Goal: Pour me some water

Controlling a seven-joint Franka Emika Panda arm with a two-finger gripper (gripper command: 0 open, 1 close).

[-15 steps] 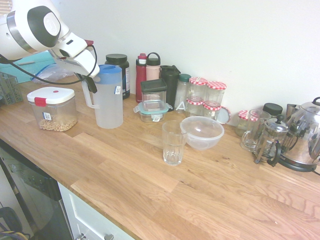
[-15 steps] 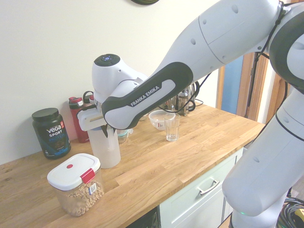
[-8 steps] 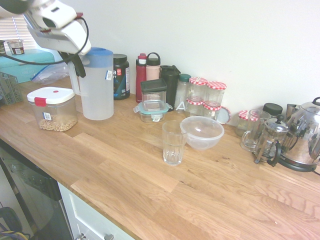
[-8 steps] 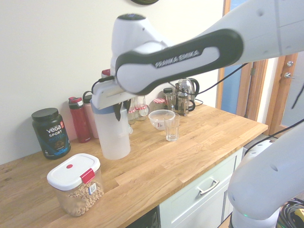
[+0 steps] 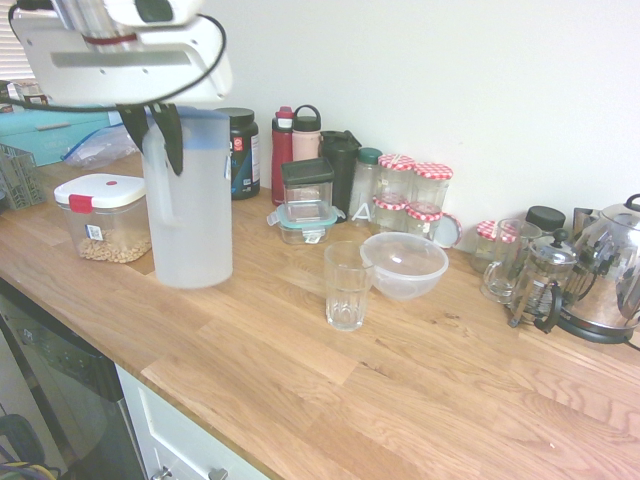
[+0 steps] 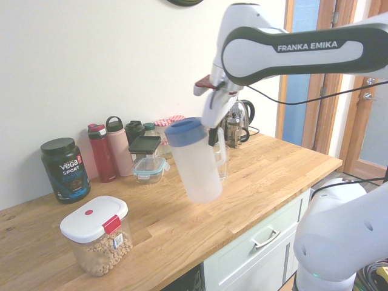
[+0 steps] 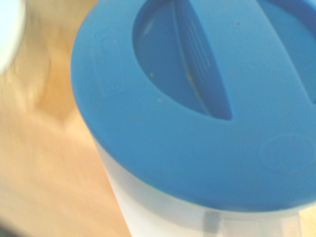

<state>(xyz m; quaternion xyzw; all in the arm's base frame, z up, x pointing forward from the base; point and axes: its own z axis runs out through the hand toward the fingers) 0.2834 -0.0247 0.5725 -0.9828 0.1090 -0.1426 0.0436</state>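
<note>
The white Franka arm's dark two-pronged fingers [image 5: 172,140] are closing on the side handle of the tall frosted-white plastic jug with a blue lid [image 6: 199,157], nearly shut around it. The jug is hanging from that grip just above the pale wooden tabletop [image 5: 400,400], and the second exterior view is showing it tilted. The water is barely showing through the frosted wall, so its level is impossible to tell.

A clear ribbed drinking glass [image 5: 347,290] is standing upright, well apart from the jug in the first exterior view, and a translucent plastic bowl [image 5: 404,262] is sitting just beside the glass. A clear container of beige pieces with a white lid and red clasp [image 6: 97,236] is standing near the tabletop's front edge. Along the wall, a black-lidded dark tub [image 6: 65,171], a red bottle [image 6: 102,153] and a pink bottle [image 6: 120,148] are standing side by side. A shiny steel kettle [image 5: 606,262] is standing at the opposite end, near a small glass French press [image 5: 545,275].
</note>
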